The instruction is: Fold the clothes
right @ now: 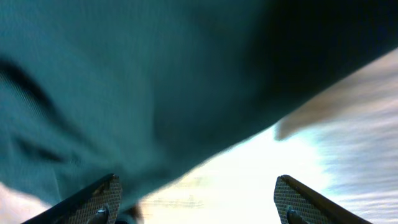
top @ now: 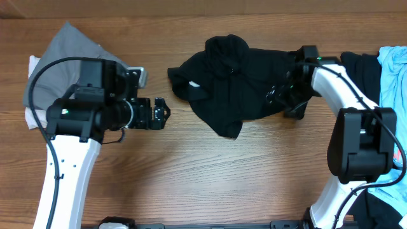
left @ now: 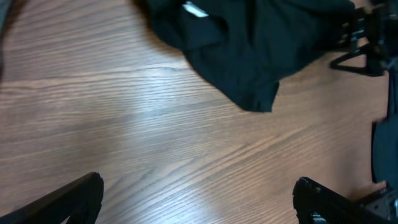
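T-shirt, black and crumpled, lies on the wooden surface overhead, our right tool at its right edge. Left wrist: left tool spread, empty, short of it. Right wrist: fingers parted above limp, dark cloth; we'd pinch a hem.

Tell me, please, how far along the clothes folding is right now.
Done: a grey garment looks folded at the far left. In hand: the black T-shirt lies crumpled mid-table, the right gripper open at its edge, the left gripper open and apart from it. Left: folding that shirt, then the black and light-blue garments piled at the right.
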Controlling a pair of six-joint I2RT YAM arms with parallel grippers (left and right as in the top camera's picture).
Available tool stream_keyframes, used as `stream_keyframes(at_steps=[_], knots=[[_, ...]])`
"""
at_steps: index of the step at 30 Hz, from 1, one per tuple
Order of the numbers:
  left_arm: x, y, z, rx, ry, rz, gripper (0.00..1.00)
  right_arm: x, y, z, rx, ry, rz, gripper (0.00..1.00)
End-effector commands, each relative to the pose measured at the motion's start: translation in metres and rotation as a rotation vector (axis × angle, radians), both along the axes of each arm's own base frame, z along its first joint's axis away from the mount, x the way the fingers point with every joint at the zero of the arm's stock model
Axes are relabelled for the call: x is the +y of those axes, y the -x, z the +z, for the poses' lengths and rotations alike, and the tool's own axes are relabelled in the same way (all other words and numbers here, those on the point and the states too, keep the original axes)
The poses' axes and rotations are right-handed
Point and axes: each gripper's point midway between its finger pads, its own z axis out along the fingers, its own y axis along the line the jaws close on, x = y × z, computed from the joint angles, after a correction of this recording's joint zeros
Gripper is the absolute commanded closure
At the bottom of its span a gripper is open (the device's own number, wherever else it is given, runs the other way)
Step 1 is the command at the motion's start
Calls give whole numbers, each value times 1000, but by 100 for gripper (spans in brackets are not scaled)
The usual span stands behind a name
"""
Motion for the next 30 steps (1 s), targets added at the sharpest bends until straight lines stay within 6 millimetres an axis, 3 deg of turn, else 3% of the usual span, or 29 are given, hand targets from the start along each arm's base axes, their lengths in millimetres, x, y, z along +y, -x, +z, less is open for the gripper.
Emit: stream_keyframes(at_steps=[1, 7, 11, 15, 17, 19, 22, 23, 27, 30], knots=[[-12, -2, -6, 9, -35, -51, 0, 39, 24, 5, 35, -145, 112, 18], [-17, -2, -35, 101, -119, -80, 0, 83, 63, 6, 81, -265, 326, 21], [-19, -6, -51, 154, -128, -83, 0, 109, 60, 4, 21, -269, 406, 29], [-20, -9, -64, 201, -135, -77, 0, 135, 53, 3, -53, -274, 466, 50], [-20, -10, -68, 214, -138, -78, 0, 151, 54, 6, -84, -311, 501, 66], [-20, -10, -70, 219, -139, -79, 0, 177, 56, 18, -118, -424, 534, 71], [-20, -10, -70, 219, -139, -78, 0, 219, 59, 51, -184, -676, 580, 96], [-20, -10, -70, 219, -139, -79, 0, 227, 59, 62, -193, -737, 578, 96], [-20, -9, -70, 221, -140, -79, 0, 241, 48, 108, -245, -844, 580, 96], [-19, -8, -70, 226, -141, -79, 0, 228, 35, 119, -298, -690, 570, 96]])
